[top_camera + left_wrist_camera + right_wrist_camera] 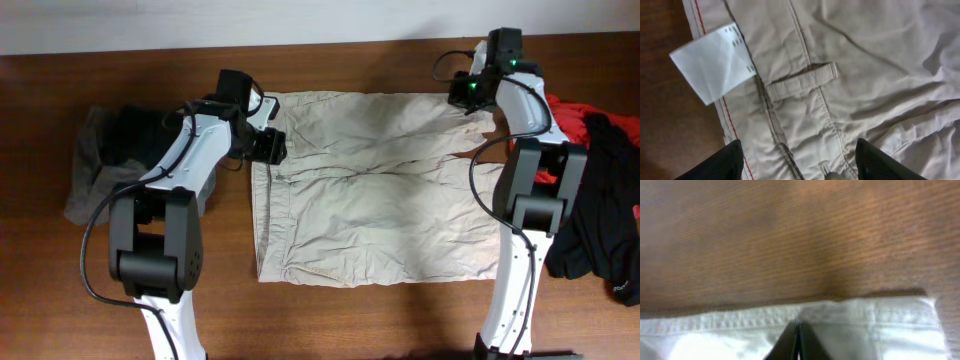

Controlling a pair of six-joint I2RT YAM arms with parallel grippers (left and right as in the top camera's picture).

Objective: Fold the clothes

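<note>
Khaki shorts (380,190) lie spread flat at the centre of the wooden bench (350,320), wrinkled. Their waistband (805,125) runs down the 9 o'clock side and the leg openings face 3 o'clock.

Left gripper (270,148): positioned at the 10 o'clock corner of the shorts, over the waistband. In the left wrist view its two dark fingers (722,162) stand wide apart with only cloth showing between them, and nothing is held. Whether the tips touch the fabric cannot be told. A belt loop (801,82) lies just ahead of the fingers. A white label (715,60) sticks out past the waistband edge onto bare wood, towards 10 o'clock in that view.

Right gripper (468,95): positioned at the 1 o'clock corner of the shorts. In the right wrist view its fingertips are pressed together at the stitched hem (740,320), which appears pinched between them. That view is blurred. Bare wood fills the frame beyond the hem.

Other garments: a grey and black pile (100,160) sits at the 9 o'clock end of the bench, near the waistband but apart from it. A red garment (570,118) and a black garment (600,230) lie together at the 3 o'clock end, partly behind the right arm.
</note>
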